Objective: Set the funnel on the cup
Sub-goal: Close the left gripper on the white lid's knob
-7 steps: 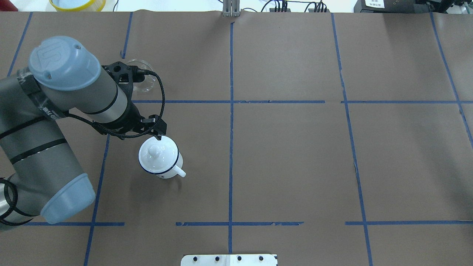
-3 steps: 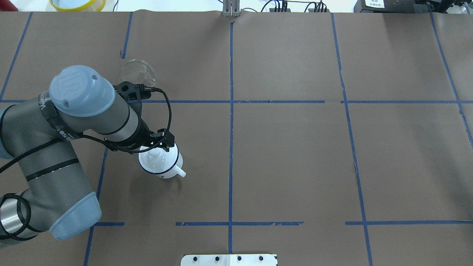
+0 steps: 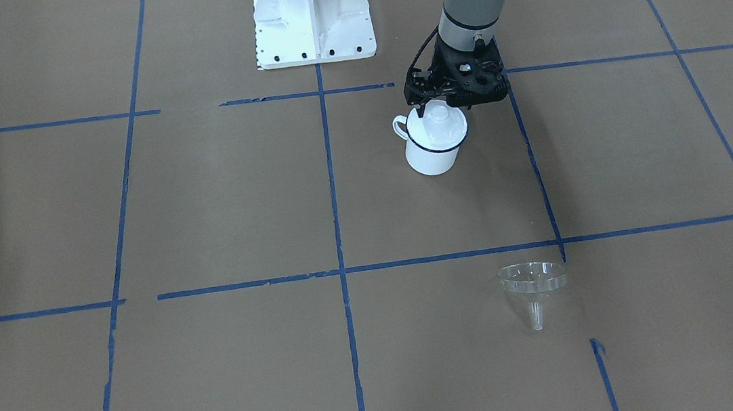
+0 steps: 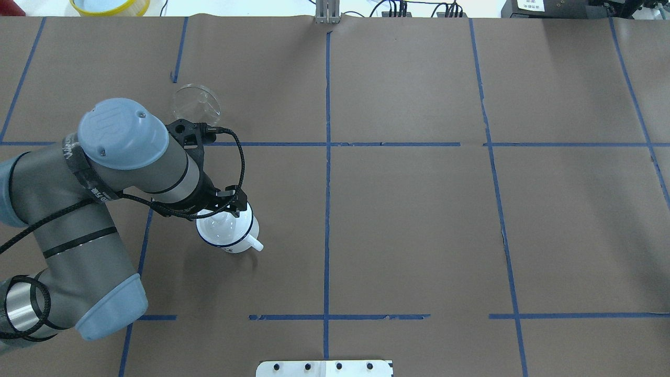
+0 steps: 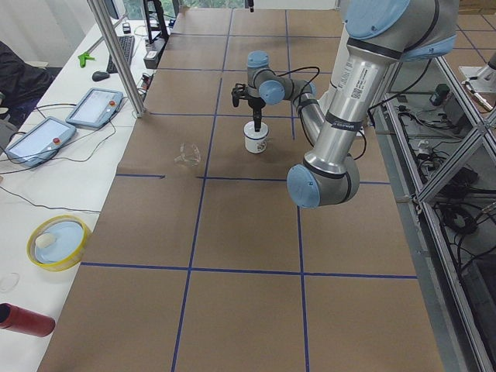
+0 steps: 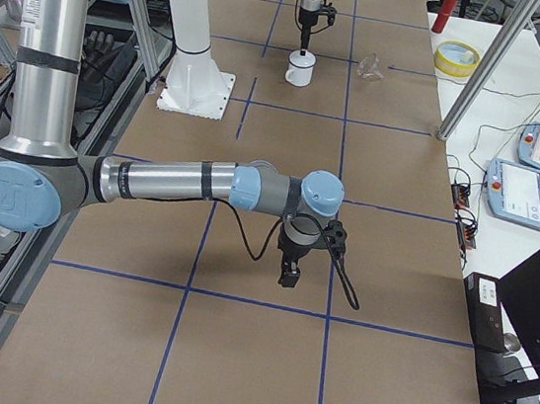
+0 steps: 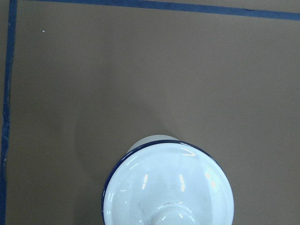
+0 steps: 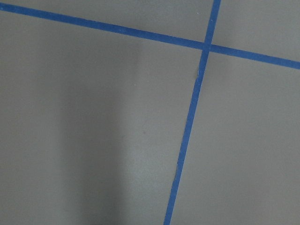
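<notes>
Overhead exterior view: the cup (image 4: pixel 236 242) stands upright left of centre, with its loop handle toward the lower right of the frame. It is closed by a white lid (image 4: pixel 219 229), so its contents cannot be seen. In the left wrist view the lid (image 7: pixel 168 187) fills the lower middle of the frame, and its knob is cut off by the bottom edge.

The left gripper (image 4: pixel 229 208) hangs directly over the lid. In the front-facing view its jaws look spread: one finger (image 3: pixel 422 108) stands left of the knob (image 3: pixel 438 113), apart from it, and grips nothing. The right gripper (image 6: pixel 289 272) shows only in the exterior right view, well above bare paper, and I cannot tell whether it is spread or closed.

The funnel (image 4: pixel 196 102) lies on the paper in the upper left of the overhead frame. It is across one horizontal tape line from the cup and well apart from it. In the front-facing view the funnel (image 3: pixel 532 280) has its wide rim toward the top of the frame and its spout toward the bottom.

A yellow-rimmed dish (image 5: pixel 35 252) on the white bench (image 5: pixel 77 167) holds a small pale lump.

The table is covered in brown paper (image 4: pixel 419 225) marked into cells with blue tape (image 4: pixel 327 209). Wide open paper lies to the right of the cup. A white base plate (image 3: pixel 312 14) is at the top centre of the front-facing frame.
</notes>
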